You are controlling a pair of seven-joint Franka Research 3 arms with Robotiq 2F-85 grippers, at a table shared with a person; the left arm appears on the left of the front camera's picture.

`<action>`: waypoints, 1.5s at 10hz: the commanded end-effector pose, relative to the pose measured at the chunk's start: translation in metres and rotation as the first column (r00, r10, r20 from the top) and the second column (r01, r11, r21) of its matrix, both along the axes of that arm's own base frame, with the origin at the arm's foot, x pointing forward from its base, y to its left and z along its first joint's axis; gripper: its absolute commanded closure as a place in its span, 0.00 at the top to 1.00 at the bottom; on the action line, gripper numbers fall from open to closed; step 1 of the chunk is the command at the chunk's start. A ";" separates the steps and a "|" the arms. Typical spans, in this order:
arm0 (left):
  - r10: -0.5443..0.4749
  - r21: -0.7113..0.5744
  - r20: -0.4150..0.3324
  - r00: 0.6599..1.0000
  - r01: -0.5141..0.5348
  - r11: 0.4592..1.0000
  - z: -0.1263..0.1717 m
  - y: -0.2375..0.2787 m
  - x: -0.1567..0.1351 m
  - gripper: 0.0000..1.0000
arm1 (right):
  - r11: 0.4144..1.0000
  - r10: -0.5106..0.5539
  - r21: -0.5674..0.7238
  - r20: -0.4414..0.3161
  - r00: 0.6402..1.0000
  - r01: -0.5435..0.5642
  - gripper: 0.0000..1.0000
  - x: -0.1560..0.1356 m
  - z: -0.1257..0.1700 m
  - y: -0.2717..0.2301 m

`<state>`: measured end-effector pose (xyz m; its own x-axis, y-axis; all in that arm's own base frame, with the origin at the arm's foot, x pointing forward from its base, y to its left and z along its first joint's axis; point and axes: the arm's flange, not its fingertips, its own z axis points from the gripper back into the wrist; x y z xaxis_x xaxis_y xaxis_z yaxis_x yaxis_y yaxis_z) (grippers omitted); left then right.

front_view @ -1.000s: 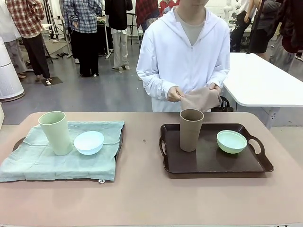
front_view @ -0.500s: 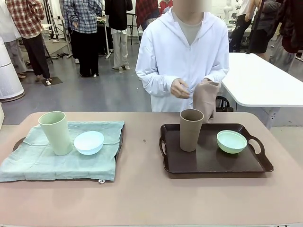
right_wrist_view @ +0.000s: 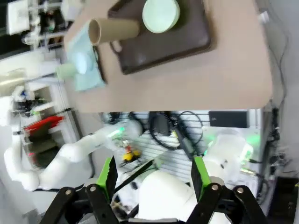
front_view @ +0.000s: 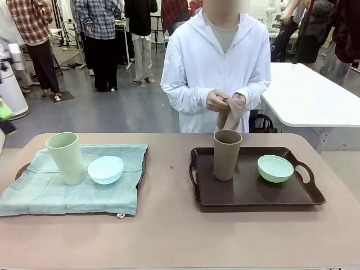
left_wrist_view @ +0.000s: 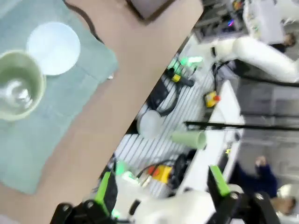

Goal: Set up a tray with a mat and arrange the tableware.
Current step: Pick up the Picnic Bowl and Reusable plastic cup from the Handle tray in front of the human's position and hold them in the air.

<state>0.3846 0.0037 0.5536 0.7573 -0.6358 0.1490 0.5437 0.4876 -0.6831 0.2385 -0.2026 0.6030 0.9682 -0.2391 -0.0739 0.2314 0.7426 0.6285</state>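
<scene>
Brown mat (front_view: pixel 232 115), seemingly bunched, is held in the person's hands (front_view: pixel 216 102) beyond the bare tray (front_view: pixel 253 194) with cup (front_view: pixel 226 155) and bowl (front_view: pixel 275 168). Left claw (left_wrist_view: pixel 161 173) and right claw (right_wrist_view: pixel 154 172) are spread, empty, the right judged nearer.

Light: I read bright, even room light from above in the front view.
Shadows: soft and short, around the tall brown handleless cup (front_view: pixel 226 154) on the dark brown plastic tray (front_view: pixel 253 194).
Blur: my left wrist view is smeared throughout, and the front view is streaked far left of the tray.
Distortion: the right wrist view bends near its edges.

The brown cup (front_view: pixel 227 154) looks matt, the mat (front_view: pixel 67 194) wrinkled cloth.
</scene>
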 end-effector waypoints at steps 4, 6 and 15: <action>-0.386 0.376 0.317 0.867 0.258 0.890 -0.003 -0.154 0.006 1.00 | 0.912 -0.035 -0.405 0.074 0.997 0.062 0.82 0.015 -0.028 0.110; -0.400 0.325 0.509 0.762 0.261 0.909 -0.016 -0.205 0.007 1.00 | 0.907 -0.022 -0.417 0.101 0.995 0.062 0.82 0.029 -0.057 0.136; -0.395 0.335 0.501 0.771 0.248 0.909 -0.006 -0.220 0.009 1.00 | 0.928 0.020 -0.373 0.076 0.997 0.010 0.82 0.032 -0.070 0.146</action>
